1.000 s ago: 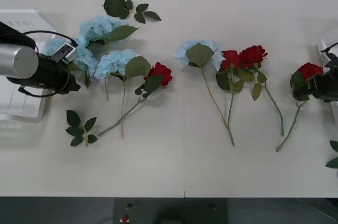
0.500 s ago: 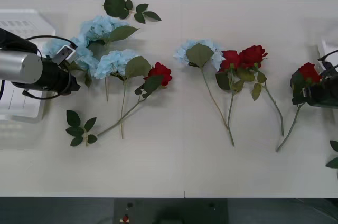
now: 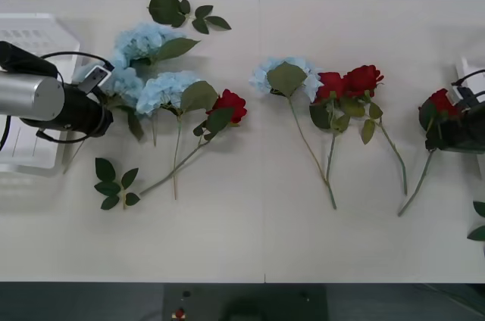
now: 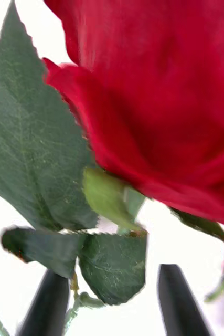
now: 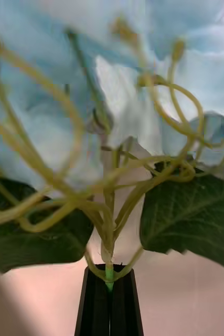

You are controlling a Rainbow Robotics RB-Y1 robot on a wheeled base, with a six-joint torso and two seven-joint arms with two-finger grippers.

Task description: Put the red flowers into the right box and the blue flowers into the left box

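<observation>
My left gripper (image 3: pixel 102 88) (image 5: pixel 110 294) is shut on the thin green stem of a pale blue flower (image 3: pixel 123 82) (image 5: pixel 117 105), just right of the left box (image 3: pixel 38 29), a slatted white basket. More blue flowers (image 3: pixel 144 39) lie beside it and mid-table (image 3: pixel 267 71). At the table's right edge my right gripper (image 3: pixel 438 132) (image 4: pixel 114 304) stands open, its black fingers (image 4: pixel 182 302) on either side of the lower leaves and stem of a red flower (image 3: pixel 443 101) (image 4: pixel 159 89). Other red flowers (image 3: pixel 362 79) lie mid-table (image 3: pixel 229 103). The right box (image 3: pixel 471 71) shows only a white edge.
Loose green leaf sprigs lie at the table's back (image 3: pixel 178 10), at the front left (image 3: pixel 114 181) and at the right edge (image 3: pixel 479 222). Long stems run toward me from the middle flowers. The table's front strip is bare.
The left gripper's blue flower has shifted slightly right, and its stem and a hanging leaf now show below the arm. The right gripper has drawn in lower around the red flower's stem.
</observation>
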